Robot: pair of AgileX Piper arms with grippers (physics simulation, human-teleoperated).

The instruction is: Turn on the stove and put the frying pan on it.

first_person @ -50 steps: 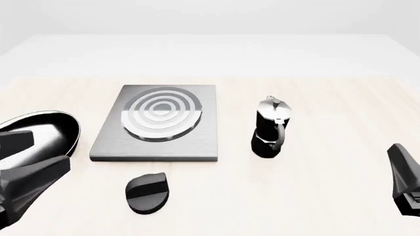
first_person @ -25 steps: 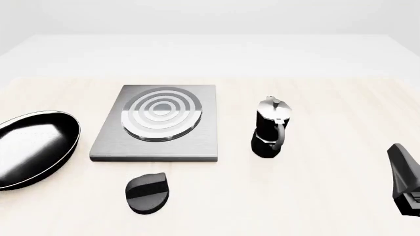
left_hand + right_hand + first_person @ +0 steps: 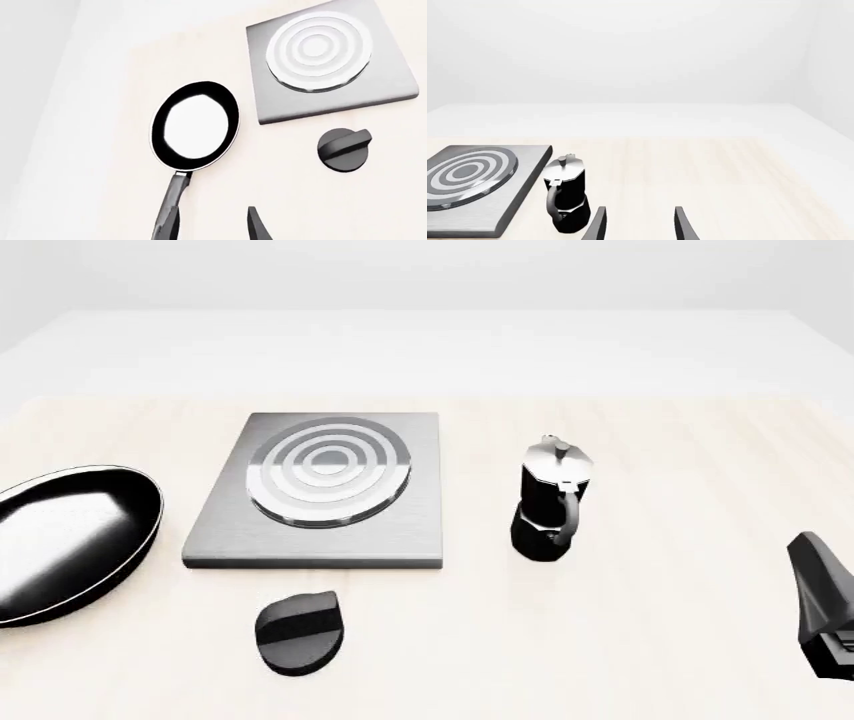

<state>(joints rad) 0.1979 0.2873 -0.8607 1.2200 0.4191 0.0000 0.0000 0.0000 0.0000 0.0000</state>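
Since two seconds ago the left arm has pulled back out of the front view, so the frying pan [image 3: 67,545] now shows whole at the counter's [image 3: 667,440] left edge, its place unchanged. The pan lies flat, just left of the stove [image 3: 320,495] and apart from it, nothing sitting on the burner rings. The left gripper [image 3: 212,225] hovers above the pan's handle [image 3: 175,192], its fingers [image 3: 257,227] spread wide and holding nothing. The black knob [image 3: 302,632] lies on the counter just in front of the stove. A moka pot [image 3: 550,500] stands upright to the stove's right. The right gripper [image 3: 639,225] waits low at the right edge, fingers apart and empty.
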